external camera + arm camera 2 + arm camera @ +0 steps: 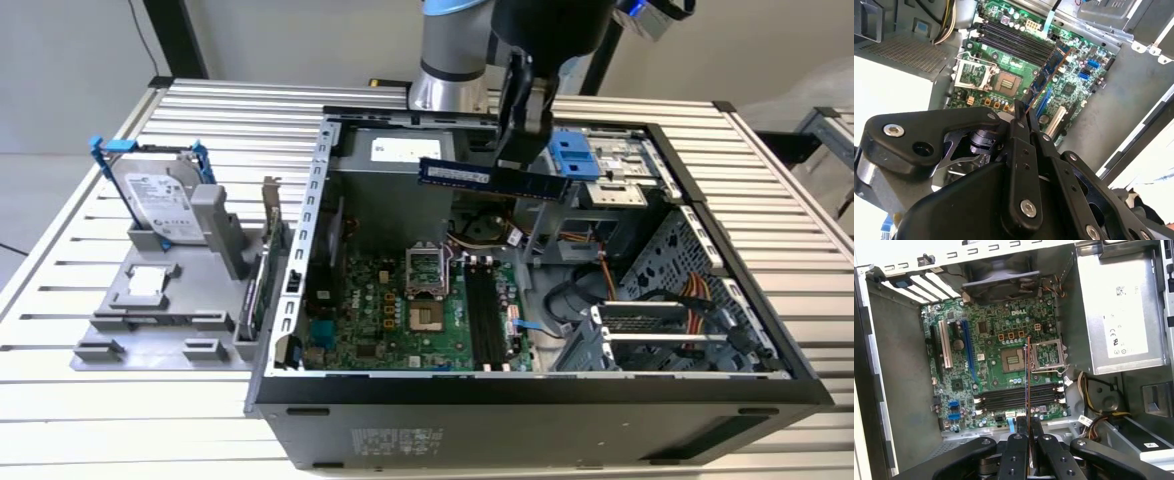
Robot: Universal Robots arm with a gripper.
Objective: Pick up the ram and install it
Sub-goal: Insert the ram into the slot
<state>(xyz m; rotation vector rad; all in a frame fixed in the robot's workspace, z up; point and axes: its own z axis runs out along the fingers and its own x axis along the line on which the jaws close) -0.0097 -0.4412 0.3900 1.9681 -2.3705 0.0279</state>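
Observation:
The ram (454, 173) is a long dark-blue strip held level above the open computer case, over its rear half. My gripper (514, 165) is shut on it near its middle, coming down from above. In both wrist views the ram (1046, 72) (1027, 380) shows, edge-on in the first and with its face at a slant in the second, sticking out from between the black fingers (1021, 127) (1018, 442). Below it lies the green motherboard (387, 325) (994, 342) with its black memory slots (483, 318) (1009, 40) (1016, 396). The ram hangs well above those slots, not touching the board.
A silver hard drive (167, 205) with blue rails stands on a grey fixture (147, 320) at the exterior view's left of the case. Inside the case are the power supply (1119, 315), a fan (1001, 277), cable bundles (1094, 390) and a drive cage (667, 330).

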